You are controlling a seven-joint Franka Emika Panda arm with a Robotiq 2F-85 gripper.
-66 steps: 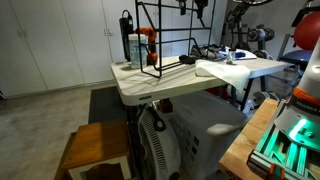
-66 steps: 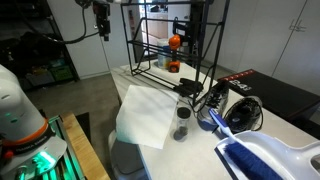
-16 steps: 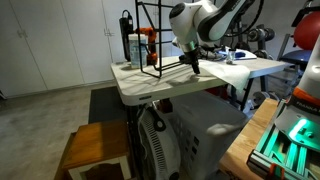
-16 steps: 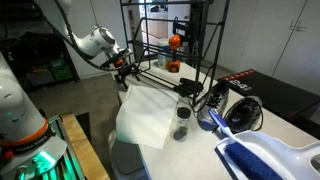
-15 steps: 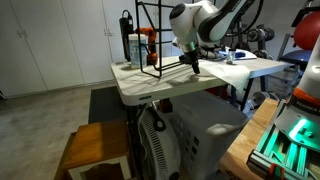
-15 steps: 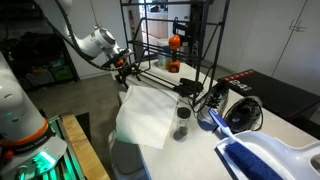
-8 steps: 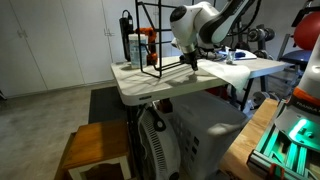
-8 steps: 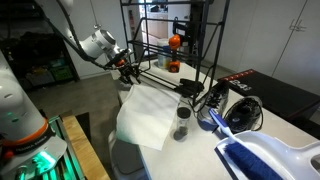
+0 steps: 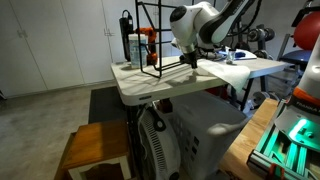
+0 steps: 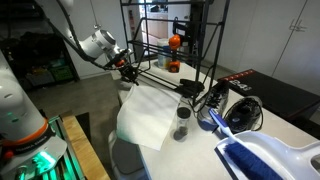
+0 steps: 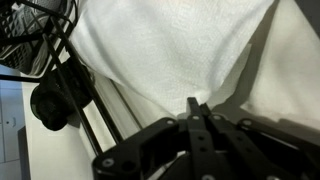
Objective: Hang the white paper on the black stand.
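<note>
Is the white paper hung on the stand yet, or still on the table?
Not yet: the white paper lies mostly spread on the table, one end drooping over its edge, none over the black stand.

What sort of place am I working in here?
Probably a robotics lab or workshop: a robot arm over a folding table, green-lit equipment and loose cables.

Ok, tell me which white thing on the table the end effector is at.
The white paper, the plain drooping sheet; the end effector pinches its edge. The blue-trimmed white item lies far from it.
</note>
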